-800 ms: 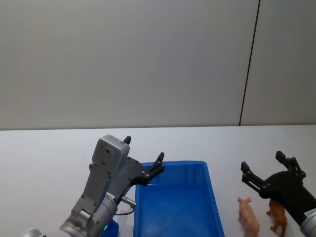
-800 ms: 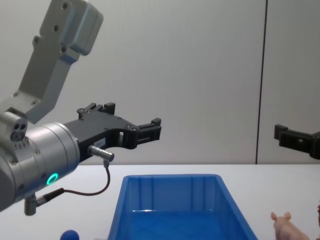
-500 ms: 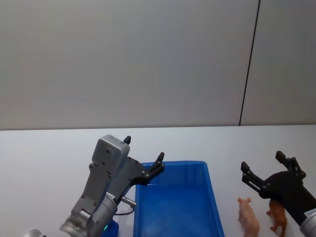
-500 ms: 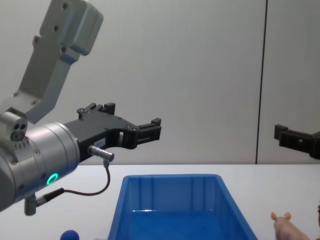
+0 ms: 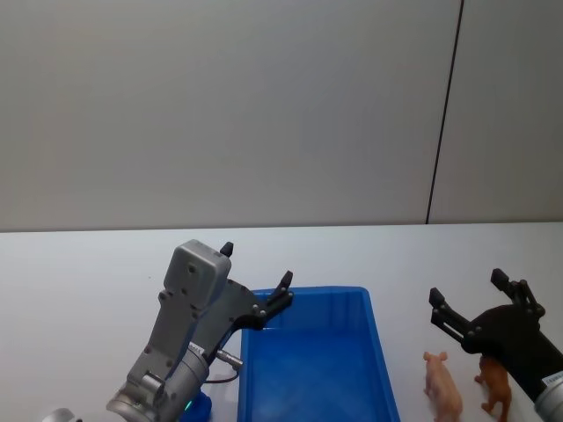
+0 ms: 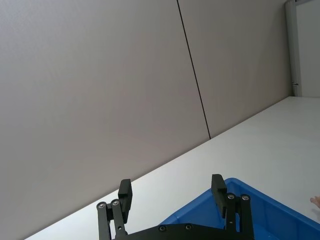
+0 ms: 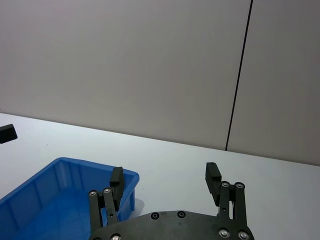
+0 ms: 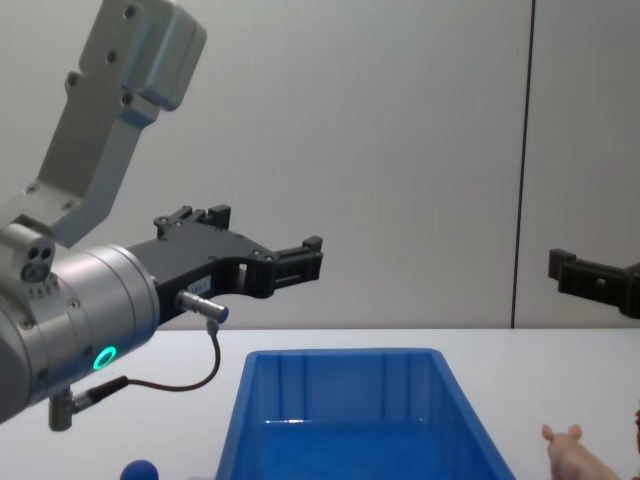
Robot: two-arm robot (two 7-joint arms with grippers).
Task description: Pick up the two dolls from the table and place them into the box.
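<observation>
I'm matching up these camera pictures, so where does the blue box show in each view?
Head view: box at bottom centre.
Left wrist view: just beyond the left tool.
Right wrist view: beyond the right tool, toward the robot's left.
Chest view: bottom centre.
Shared landmark: dark vertical wall seam.

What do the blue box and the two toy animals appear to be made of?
The box looks like hard moulded plastic: an even bright blue, with ribbed walls and a light reflection on its glossy floor. The pink doll and the brown doll look like solid moulded plastic or rubber, each one flat colour with a smooth shape. Which of the two materials they are cannot be told.
</observation>
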